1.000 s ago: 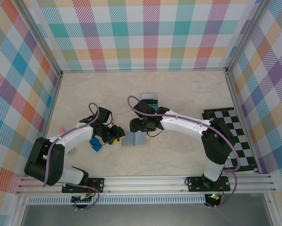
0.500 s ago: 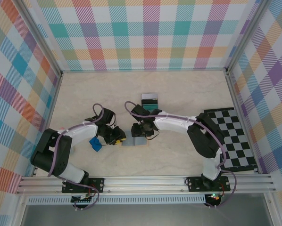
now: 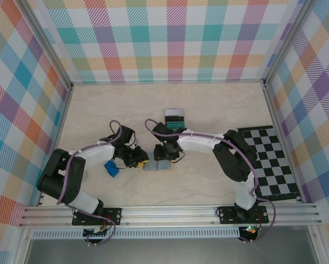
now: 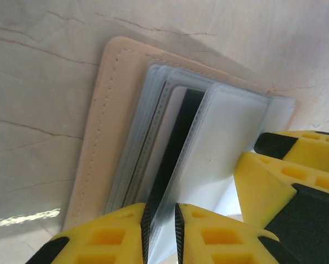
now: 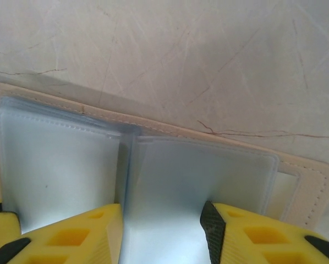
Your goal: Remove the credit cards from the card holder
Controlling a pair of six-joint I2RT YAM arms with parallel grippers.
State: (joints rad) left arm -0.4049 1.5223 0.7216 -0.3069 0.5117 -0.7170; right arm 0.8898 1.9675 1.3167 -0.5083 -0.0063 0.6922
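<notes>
The card holder (image 3: 156, 165) lies open and flat on the worktop (image 3: 219, 110), near the middle, right between my two arms. Its long side runs left to right in the top view. The left jaws sit at its left end and the right jaws come down on it from the far side. In the left wrist view, the left jaws are almost closed, with only a thin slot between them. The pale striped card (image 4: 178, 126) runs straight into that slot, so I think they are closing on its near edge. It is too close up to say if the clear sleeve (image 4: 219, 143) is in there too. The card's long side points straight away from the left jaws, so a pull straight back toward the left arm should slide it out of the pocket. The right jaws are about half open and hold nothing. They sit low over the clear sleeves, one finger on each side, and look placed to pin the holder down. The loose cards (image 3: 174, 115), teal and grey, lie further back, well apart from the holder. A small blue block (image 3: 111, 168) lies beside the left arm.
</notes>
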